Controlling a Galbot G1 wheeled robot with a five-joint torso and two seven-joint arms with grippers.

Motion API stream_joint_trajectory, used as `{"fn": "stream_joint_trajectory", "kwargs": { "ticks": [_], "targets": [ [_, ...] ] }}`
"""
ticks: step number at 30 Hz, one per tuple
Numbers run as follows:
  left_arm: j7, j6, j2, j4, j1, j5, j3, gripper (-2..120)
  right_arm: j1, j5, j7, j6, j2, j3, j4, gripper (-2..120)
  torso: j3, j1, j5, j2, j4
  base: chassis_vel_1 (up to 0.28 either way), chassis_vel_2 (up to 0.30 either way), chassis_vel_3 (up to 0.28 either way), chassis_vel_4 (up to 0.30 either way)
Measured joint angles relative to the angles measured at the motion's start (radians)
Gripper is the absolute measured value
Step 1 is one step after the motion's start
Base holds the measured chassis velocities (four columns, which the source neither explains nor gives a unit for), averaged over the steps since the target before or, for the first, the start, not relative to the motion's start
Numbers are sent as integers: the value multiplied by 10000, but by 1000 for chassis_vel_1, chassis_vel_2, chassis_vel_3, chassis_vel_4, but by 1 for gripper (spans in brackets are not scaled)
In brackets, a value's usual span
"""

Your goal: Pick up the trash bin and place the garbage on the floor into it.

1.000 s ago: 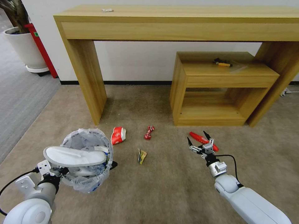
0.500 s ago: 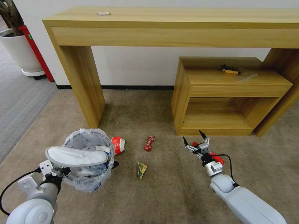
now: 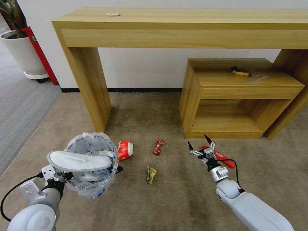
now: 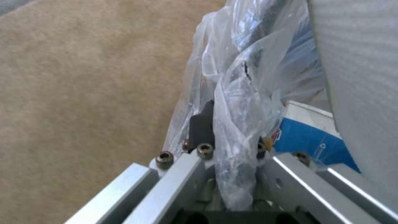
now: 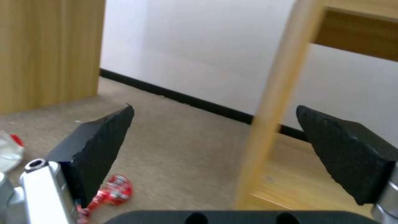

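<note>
- The left gripper (image 3: 62, 175) is sitting at 8 o'clock in the head view, clenched on the bagged rim of the bin (image 3: 91, 166); the left wrist view is showing its fingers (image 4: 202, 127) pinching the clear bag (image 4: 236, 102).
- The bin is hanging off the floor (image 3: 179, 199), with a white slipper (image 3: 78, 161) lying across its mouth and a blue-white carton (image 4: 309, 140) inside.
- The right gripper (image 3: 200, 144) is hovering at 4 o'clock with its jaws spread wide, holding nothing, just above a long red wrapper (image 3: 223, 158) on the floor.
- A red cup (image 3: 125, 149) is lying just beside the bin at its 2 o'clock.
- A twisted red wrapper (image 3: 158, 146) is lying near centre, with a yellow-green scrap (image 3: 151, 174) at its 6 o'clock.
- The table (image 3: 179, 25) is standing along the wall at 12 o'clock.
</note>
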Motion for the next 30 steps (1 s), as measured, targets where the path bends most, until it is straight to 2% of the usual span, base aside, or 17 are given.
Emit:
{"fn": "stream_joint_trajectory", "kwargs": {
  "ticks": [2, 3, 25, 30],
  "targets": [
    [-7, 0, 9, 23, -19, -1, 5, 0, -3, -15, -5, 6, 12, -67, 5, 100, 2, 1, 9, 0, 2, 200, 217, -199, -206],
    [-9, 0, 14, 28, -19, -2, 8, 0, -3, -6, 0, 6, 13, -86, 15, 100, 1, 0, -1, 0, 2, 196, 179, -174, -194],
    [-10, 10, 9, 80, 1, -27, -20, 0, 46, -90, 166, -53, 203, -484, 152, 100, 1, 1, 0, 0, 3, 117, 110, -116, -123],
    [2, 4, -16, 116, -30, -5, 27, 0, -357, -328, 680, -425, 93, -765, 263, 100, 1, 0, 7, 0, 2, 31, 29, -30, -21]
  ]
}}
